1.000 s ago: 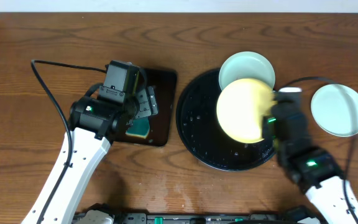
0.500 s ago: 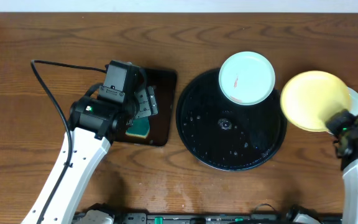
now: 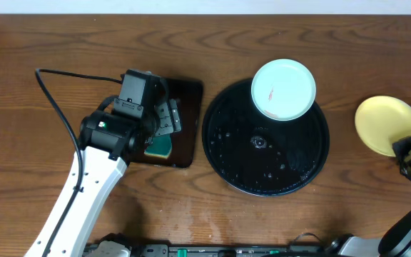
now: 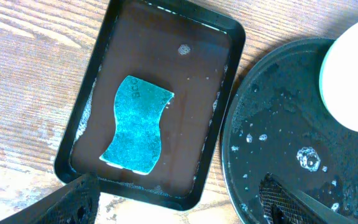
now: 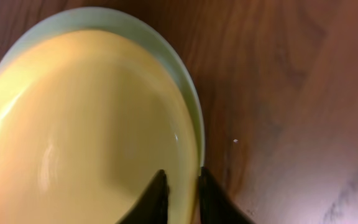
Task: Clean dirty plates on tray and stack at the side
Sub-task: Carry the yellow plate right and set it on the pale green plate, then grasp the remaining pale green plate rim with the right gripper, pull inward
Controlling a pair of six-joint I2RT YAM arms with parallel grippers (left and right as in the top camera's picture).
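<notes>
The round black tray [image 3: 234, 153] is wet and holds one mint-white plate [image 3: 284, 89] with a red smear near the plate's middle. The tray [image 4: 278, 155] and that plate [image 4: 356, 81] also show in the left wrist view. My right gripper [image 3: 407, 148] is opening at the rim of the pale yellow plate [image 3: 385, 123], right of the tray. In the right wrist view the fingers [image 5: 182, 190] are slightly apart at the yellow plate [image 5: 86, 124], which lies over another mint plate [image 5: 194, 106] on the table. My left gripper [image 3: 164, 118] is open and empty above the sponge tray, also in its wrist view [image 4: 179, 208].
A small rectangular dark tray [image 3: 190, 93] left of the round tray holds a teal sponge [image 3: 160, 147], seen too in the left wrist view [image 4: 137, 124] with water in that tray [image 4: 229, 93]. A black cable [image 3: 56, 100] runs across the left of the table.
My right gripper carried the yellow plate from above the black tray rightward and down onto the mint plate at the side. The plate on the tray is uncovered. The left arm has not moved.
</notes>
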